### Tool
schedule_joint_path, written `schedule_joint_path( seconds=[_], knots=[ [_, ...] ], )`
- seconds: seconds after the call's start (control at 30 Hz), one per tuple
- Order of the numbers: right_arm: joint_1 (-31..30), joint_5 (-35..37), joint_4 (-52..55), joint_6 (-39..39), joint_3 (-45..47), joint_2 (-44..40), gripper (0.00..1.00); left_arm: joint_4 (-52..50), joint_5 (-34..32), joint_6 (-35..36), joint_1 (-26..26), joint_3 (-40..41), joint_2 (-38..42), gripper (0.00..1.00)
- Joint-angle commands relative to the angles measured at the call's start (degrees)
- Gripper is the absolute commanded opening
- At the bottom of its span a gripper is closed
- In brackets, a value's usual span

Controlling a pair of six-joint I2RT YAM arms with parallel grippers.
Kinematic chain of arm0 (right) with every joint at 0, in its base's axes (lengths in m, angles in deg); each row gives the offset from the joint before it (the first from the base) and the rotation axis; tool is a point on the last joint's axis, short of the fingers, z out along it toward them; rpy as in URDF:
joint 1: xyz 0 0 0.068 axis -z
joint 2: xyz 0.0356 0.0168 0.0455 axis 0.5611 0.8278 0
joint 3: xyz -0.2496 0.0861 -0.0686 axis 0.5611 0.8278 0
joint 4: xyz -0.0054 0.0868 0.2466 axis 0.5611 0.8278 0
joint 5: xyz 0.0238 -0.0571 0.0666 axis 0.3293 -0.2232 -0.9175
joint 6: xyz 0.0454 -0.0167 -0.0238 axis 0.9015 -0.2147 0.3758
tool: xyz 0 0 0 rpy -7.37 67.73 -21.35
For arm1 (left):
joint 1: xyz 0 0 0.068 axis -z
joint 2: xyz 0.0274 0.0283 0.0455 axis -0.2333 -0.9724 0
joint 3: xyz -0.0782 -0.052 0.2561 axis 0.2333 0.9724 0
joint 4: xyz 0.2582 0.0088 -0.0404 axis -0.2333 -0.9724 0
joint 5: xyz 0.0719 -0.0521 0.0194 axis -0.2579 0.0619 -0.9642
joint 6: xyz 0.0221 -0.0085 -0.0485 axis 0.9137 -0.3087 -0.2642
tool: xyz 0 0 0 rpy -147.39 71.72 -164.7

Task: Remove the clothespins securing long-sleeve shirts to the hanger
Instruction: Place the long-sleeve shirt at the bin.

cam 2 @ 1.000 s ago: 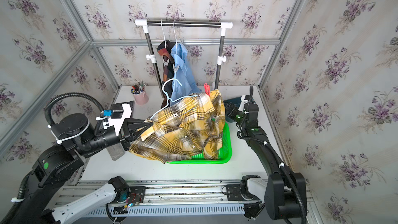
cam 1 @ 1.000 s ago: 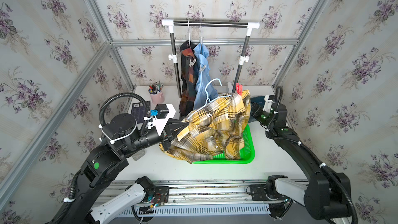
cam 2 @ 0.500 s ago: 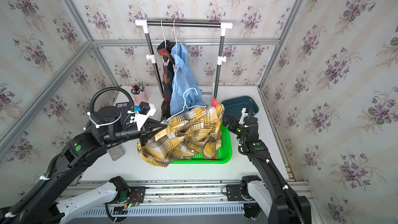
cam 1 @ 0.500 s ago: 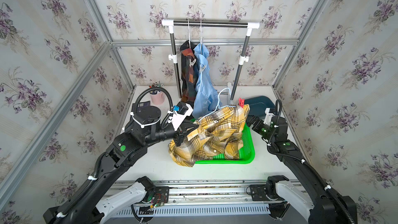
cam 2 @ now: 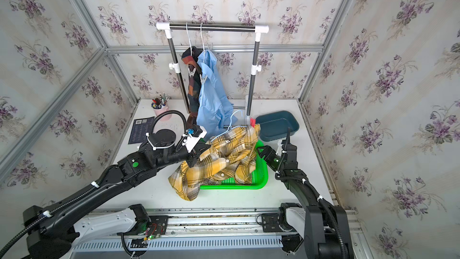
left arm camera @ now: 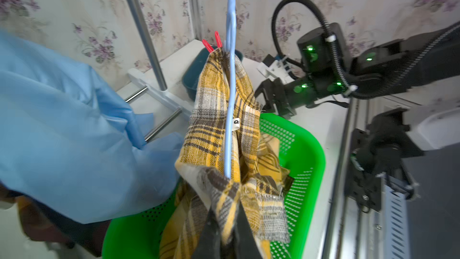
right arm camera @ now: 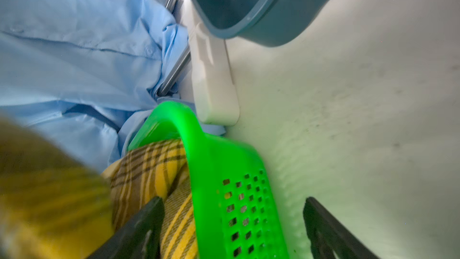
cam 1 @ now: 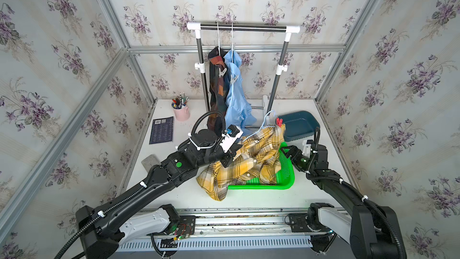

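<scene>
Red clothespin [left arm camera: 211, 44] clips the top edge of the yellow plaid shirt [cam 1: 249, 160] to a pale blue hanger [left arm camera: 230, 83]. The shirt slumps half in the green basket [cam 1: 288, 183], half over its front left corner. Left gripper [left arm camera: 225, 230] is pressed together, pinching a fold of that shirt at the hanger's lower end; right gripper [right arm camera: 232, 220] is spread wide astride the basket's wall, holding nothing. Light blue shirt [cam 1: 235, 95] and dark plaid shirt [cam 1: 214, 90] hang on the rack [cam 1: 244, 28] at the rear edge, with a pale clothespin [cam 1: 233, 79] on the blue and a second pale clothespin [cam 1: 223, 72] on the dark.
</scene>
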Motion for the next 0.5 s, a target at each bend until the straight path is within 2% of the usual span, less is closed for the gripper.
schedule_joint_path(
  seconds=[0.0, 0.13, 0.23, 0.3, 0.47],
  knots=[
    [-2.30, -1.38, -9.10, 4.43, 0.11, 1.98, 0.85, 9.39, -9.40, 3.28, 0.15, 1.28, -0.31, 0.00],
    [-4.88, -1.42, -14.92, 6.22, -1.80, 6.64, 0.82, 10.35, -10.80, 4.75, 0.14, 2.24, -0.18, 0.00],
    [-5.23, -1.51, -18.73, 6.54, -3.13, 9.78, 0.84, 10.35, -11.23, 5.33, 0.43, 2.80, 0.29, 0.00],
    [-4.87, 0.30, -14.49, 5.13, -5.63, 9.83, 0.85, 10.37, -12.33, 6.25, 1.29, 3.33, 0.70, 0.00],
    [-3.75, 12.43, 0.70, -0.49, -9.57, -2.46, 0.94, 10.68, -17.87, 11.44, 6.04, 4.70, 0.77, 0.00]
  ],
)
